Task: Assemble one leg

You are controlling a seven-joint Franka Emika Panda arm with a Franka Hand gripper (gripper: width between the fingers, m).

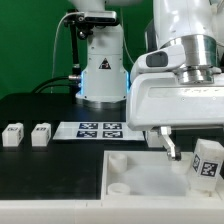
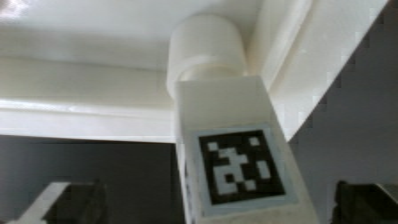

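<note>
leg (image 2: 228, 120) btwn wide-spread pincer (image 2: 214, 203), nr panel (image 1: 135, 172)

In the exterior view the black table (image 1: 50, 180) carries at 9 o'clock a leg (image 1: 12, 135) and near it a second leg (image 1: 40, 134), the two not touching. The marker board (image 1: 98, 129) lies flat near the centre, and a large white panel (image 1: 145, 185) lies toward 5 o'clock.
</note>
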